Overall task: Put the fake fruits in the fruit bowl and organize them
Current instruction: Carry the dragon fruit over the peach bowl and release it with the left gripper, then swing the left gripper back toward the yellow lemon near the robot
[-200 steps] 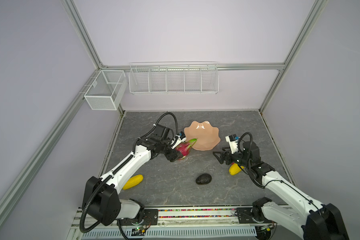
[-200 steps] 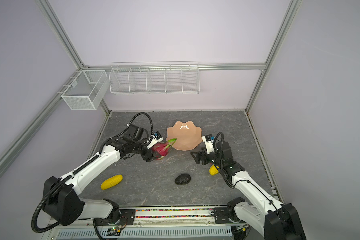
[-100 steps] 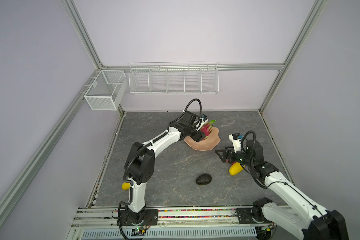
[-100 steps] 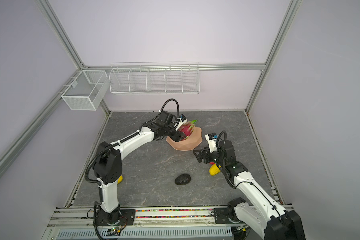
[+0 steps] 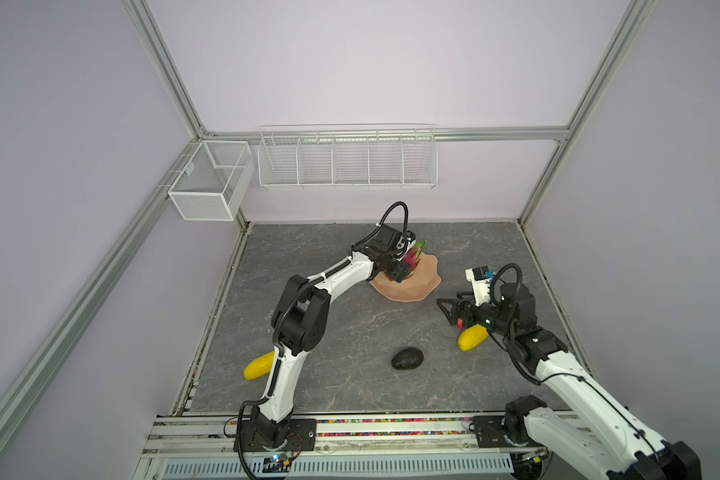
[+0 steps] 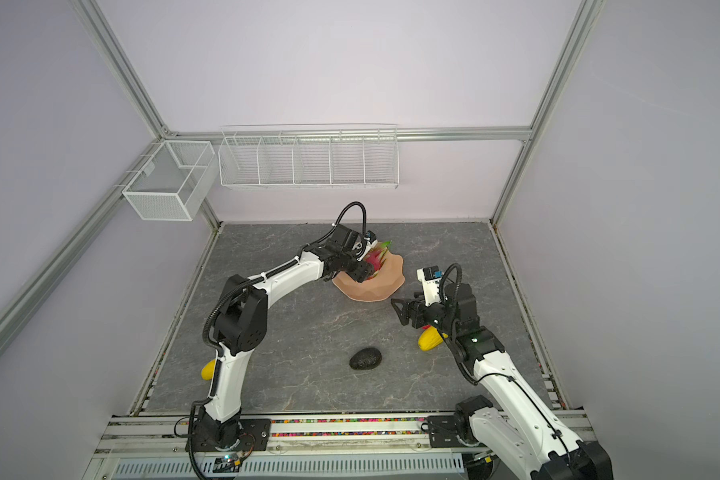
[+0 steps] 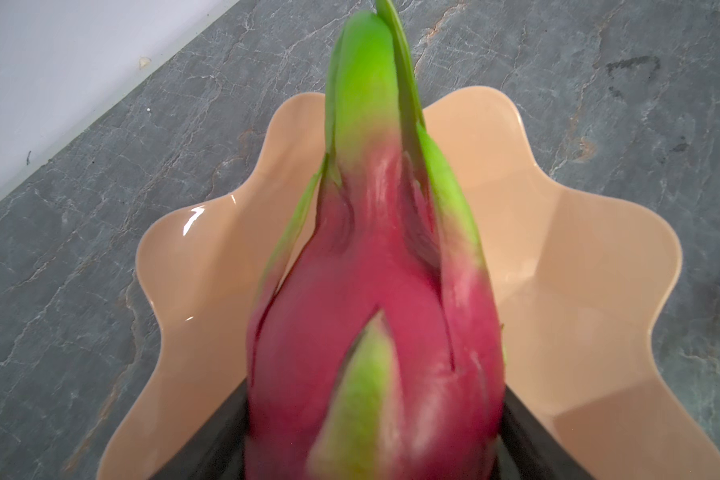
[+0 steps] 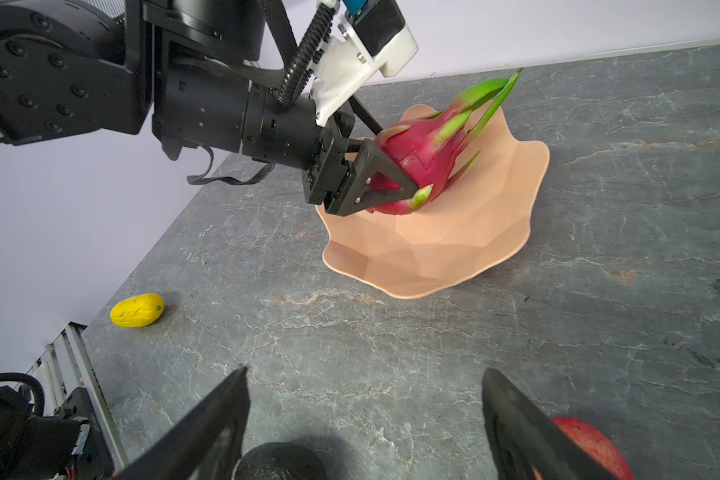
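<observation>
One dragon fruit [image 7: 371, 291] clamped in left gripper [image 8: 395, 162] over the fruit bowl [image 8: 454, 249]. Right gripper [image 8: 364, 372] (near it) hangs gaping, empty.

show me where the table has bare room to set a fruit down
Free: the stretch between the fruit bowl and the avocado; the back-left corner behind the left arm; the front strip between avocado and rail. Crowded: by the right claw, with a yellow fruit and the apple.

Left tool [image 8: 393, 160] clamped, right tool [image 8: 364, 374] agape.
</observation>
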`<state>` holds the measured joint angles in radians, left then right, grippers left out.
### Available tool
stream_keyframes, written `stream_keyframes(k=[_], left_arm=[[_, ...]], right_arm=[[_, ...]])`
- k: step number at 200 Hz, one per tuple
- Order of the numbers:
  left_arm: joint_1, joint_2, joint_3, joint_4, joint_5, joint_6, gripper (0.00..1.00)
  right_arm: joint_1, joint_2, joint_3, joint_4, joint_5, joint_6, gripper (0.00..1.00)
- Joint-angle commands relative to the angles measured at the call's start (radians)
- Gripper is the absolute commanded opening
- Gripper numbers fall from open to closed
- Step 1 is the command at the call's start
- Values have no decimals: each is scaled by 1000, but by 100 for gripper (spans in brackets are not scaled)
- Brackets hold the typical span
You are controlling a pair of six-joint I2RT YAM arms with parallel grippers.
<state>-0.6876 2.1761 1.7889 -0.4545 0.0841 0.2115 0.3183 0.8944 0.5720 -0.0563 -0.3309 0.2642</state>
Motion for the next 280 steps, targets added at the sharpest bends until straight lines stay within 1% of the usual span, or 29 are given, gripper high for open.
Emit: stream_keyframes(k=[1, 43, 98, 103, 108, 112, 128, 144, 182, 202, 224, 239, 246, 263, 272, 280], left_arm=[[-7, 19, 34, -26, 1, -18, 70], [-16, 40, 43, -76, 22, -3, 70], [-26, 41, 29, -42, -11, 0, 79], [-25, 39, 29, -39, -14, 1, 81], [-26, 38, 29, -37, -14, 1, 88], [-25, 37, 29, -37, -14, 3, 91], [-27, 25, 27, -33, -9, 13, 95], [-29, 3, 13, -16, -21, 23, 97], [-29, -52, 1, -9, -30, 37, 98], [-29, -118, -18, -30, -54, 53, 98], [-27, -257, -124, -19, -139, 56, 97], [-27, -375, -224, -41, -265, 10, 97], [-26, -435, -274, -70, -343, -23, 97], [-16, -565, -370, -229, -489, -136, 97], [-6, -624, -413, -336, -566, -238, 98], [5, -673, -450, -439, -614, -353, 98]], right_arm=[[-6, 12, -14, -4, -8, -21, 88], [-9, 22, -25, 6, -10, -20, 88], [-9, 15, -27, -1, -13, -19, 88], [-9, 13, -28, -2, -13, -19, 88], [-9, 11, -28, -3, -14, -20, 88], [-9, 10, -28, -4, -13, -19, 88], [-8, 8, -30, -5, -13, -19, 88], [-9, 7, -32, -5, -14, -17, 88], [-9, 11, -31, -2, -15, -15, 89], [-9, 18, -29, -1, -16, -10, 88], [-7, 36, -14, -2, -52, -21, 88], [16, 56, 8, -4, -76, -34, 88], [37, 63, 16, -2, -77, -40, 88], [95, 82, 22, 29, -75, -42, 88], [126, 94, 18, 61, -78, -34, 88], [154, 108, 12, 96, -83, -23, 88]])
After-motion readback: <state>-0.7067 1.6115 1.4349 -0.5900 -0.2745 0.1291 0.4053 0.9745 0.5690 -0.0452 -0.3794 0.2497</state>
